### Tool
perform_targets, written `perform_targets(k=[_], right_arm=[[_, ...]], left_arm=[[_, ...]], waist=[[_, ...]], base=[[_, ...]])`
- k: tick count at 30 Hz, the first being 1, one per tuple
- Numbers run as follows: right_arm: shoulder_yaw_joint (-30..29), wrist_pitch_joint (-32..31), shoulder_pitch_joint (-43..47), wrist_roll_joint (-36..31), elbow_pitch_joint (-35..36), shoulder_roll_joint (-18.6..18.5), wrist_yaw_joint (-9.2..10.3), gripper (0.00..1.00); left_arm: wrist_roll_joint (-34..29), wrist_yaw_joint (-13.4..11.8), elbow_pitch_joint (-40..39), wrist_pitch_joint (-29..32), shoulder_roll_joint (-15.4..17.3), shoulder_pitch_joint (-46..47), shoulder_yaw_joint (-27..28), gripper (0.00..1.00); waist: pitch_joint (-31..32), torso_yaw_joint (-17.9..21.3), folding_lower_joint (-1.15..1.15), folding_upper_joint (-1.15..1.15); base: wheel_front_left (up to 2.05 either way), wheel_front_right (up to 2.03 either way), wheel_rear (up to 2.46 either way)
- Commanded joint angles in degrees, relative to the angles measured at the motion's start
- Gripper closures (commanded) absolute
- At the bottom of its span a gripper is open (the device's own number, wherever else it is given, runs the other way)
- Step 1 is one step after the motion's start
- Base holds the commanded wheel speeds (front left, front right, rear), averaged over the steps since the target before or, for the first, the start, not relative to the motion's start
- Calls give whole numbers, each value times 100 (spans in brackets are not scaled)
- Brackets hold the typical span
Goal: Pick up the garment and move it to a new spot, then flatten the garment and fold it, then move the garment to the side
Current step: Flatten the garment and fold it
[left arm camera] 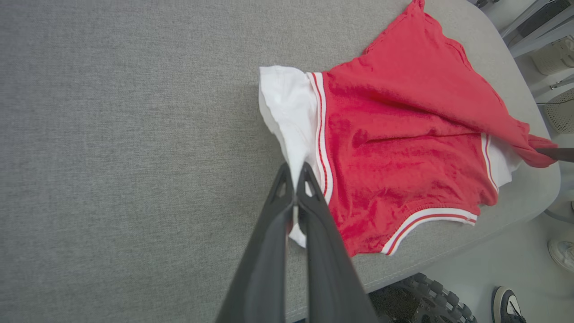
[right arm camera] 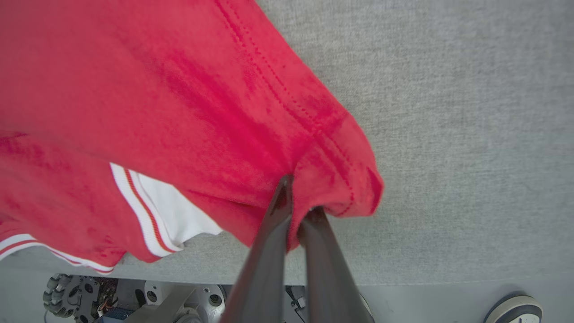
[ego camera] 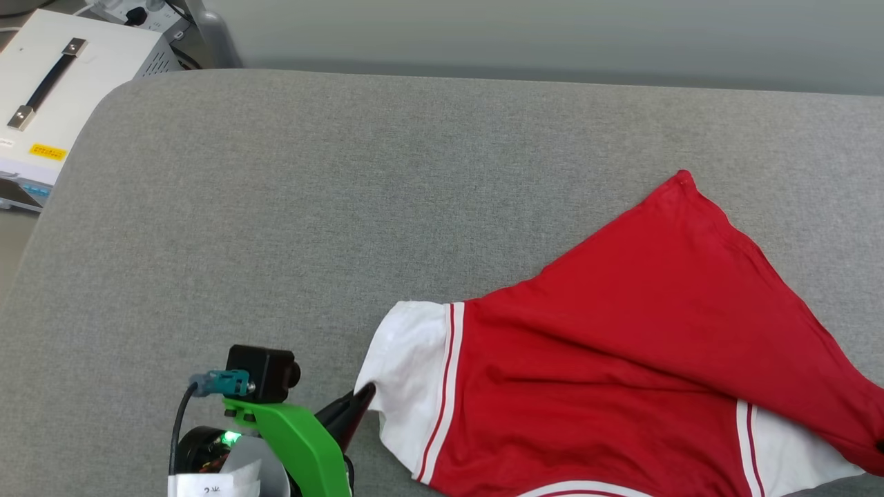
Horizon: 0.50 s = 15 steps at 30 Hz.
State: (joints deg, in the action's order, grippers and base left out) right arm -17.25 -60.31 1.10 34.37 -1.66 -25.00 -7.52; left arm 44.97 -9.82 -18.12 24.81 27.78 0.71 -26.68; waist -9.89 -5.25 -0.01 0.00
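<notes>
The garment (ego camera: 621,345), a red T-shirt with white sleeves and red-and-white stripe trim, lies partly spread on the grey cushioned surface (ego camera: 311,207) at the right. Its lettering is hidden. My left gripper (ego camera: 359,404) is shut on the edge of the white left sleeve (left arm camera: 287,116), fingers pinching white fabric in the left wrist view (left arm camera: 295,179). My right gripper (right arm camera: 298,202) is shut on a bunched red hem corner (right arm camera: 341,179) near the surface's front right edge; in the left wrist view its dark tip (left arm camera: 556,153) holds that corner.
A white equipment box (ego camera: 62,83) with a black handle stands off the surface at the far left. Robot wheels (left arm camera: 426,300) and a person's shoes (left arm camera: 506,305) show on the floor past the front edge. Bare grey surface stretches left and behind the shirt.
</notes>
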Motion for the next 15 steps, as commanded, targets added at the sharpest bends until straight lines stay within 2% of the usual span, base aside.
perform_targets(k=[1,4,5,6,9,15], right_arm=[[-52,-55,88,-78,88,48,3,100],[-87,-161,134,-171,217,151,3,100],[-75,-161,110,-194,279,152,3,19],[-77,-187,60,-184,338,175,3,0],[-21,-371,-109,-46,611,157,3,0],[165,-838,-707,261,1360,-131,3,0]], left_arm=[[4,5,57,-42,-37,49,-7,100],[-26,11,112,-97,-82,112,-16,100],[-34,22,114,-100,-89,134,-29,100],[-49,37,110,-96,-88,159,-47,100],[-74,47,50,-71,-61,211,-57,100],[-170,52,-165,-6,20,343,-76,100]], waist=[[-5,2,1,0],[-38,17,1,0],[-53,16,1,0],[-67,14,1,0],[-121,-2,1,0],[-337,-152,1,0]], base=[[0,0,0],[0,0,0],[0,0,0],[0,0,0],[0,0,0],[0,0,0]])
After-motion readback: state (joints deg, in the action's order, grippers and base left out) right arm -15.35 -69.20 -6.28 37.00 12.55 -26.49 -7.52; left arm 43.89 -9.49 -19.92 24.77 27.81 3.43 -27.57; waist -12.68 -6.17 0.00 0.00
